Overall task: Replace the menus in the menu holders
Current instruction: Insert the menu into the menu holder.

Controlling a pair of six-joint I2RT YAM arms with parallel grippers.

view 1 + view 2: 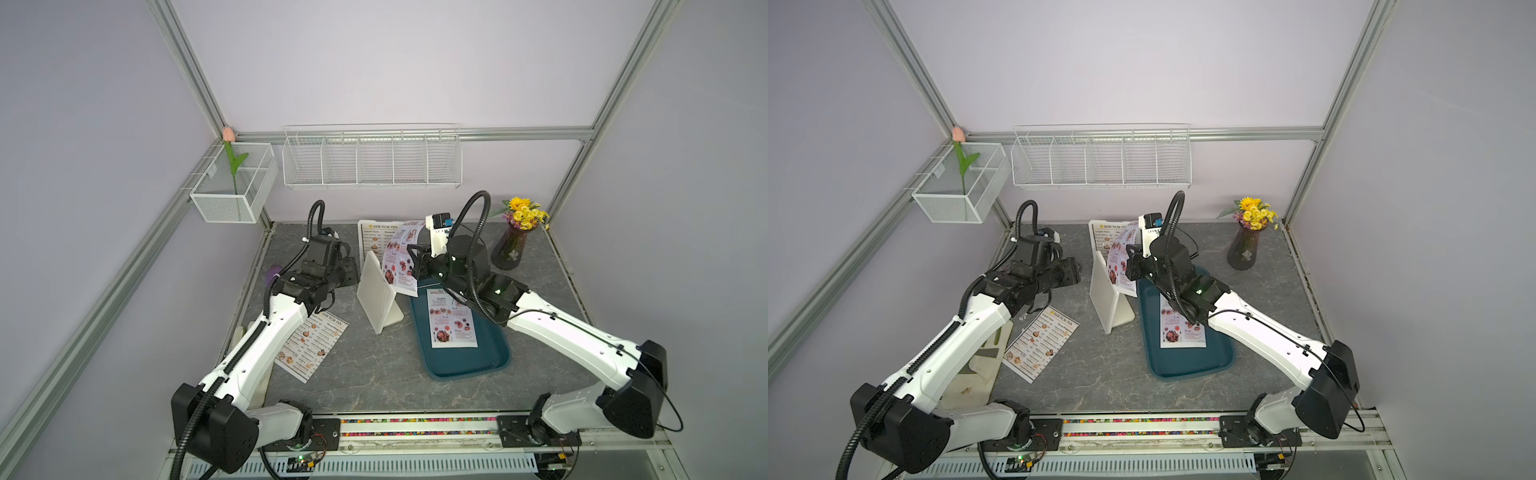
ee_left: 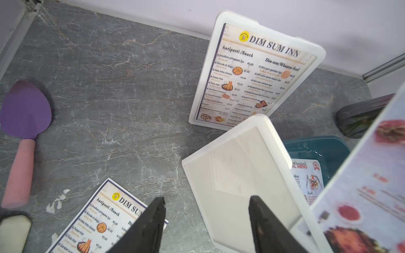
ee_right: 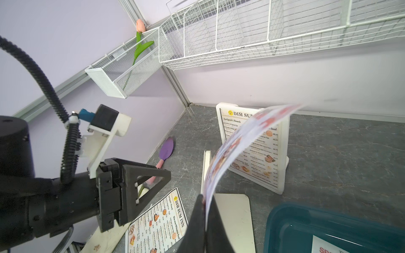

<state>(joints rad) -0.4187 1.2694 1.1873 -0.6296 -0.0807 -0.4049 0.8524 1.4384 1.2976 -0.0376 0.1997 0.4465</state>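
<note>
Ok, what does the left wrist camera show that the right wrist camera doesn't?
Left wrist only: the empty holder's clear front and the dark vase. Right wrist only: the right gripper shut on the curling menu, the wire baskets, the tulip. Both: the filled Dim Sum Inn holder, the loose sheet, the purple spatula, the teal tray, the open left gripper.

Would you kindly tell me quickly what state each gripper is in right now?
The left gripper is open, holding nothing.
The right gripper is closed on a curled menu sheet.
</note>
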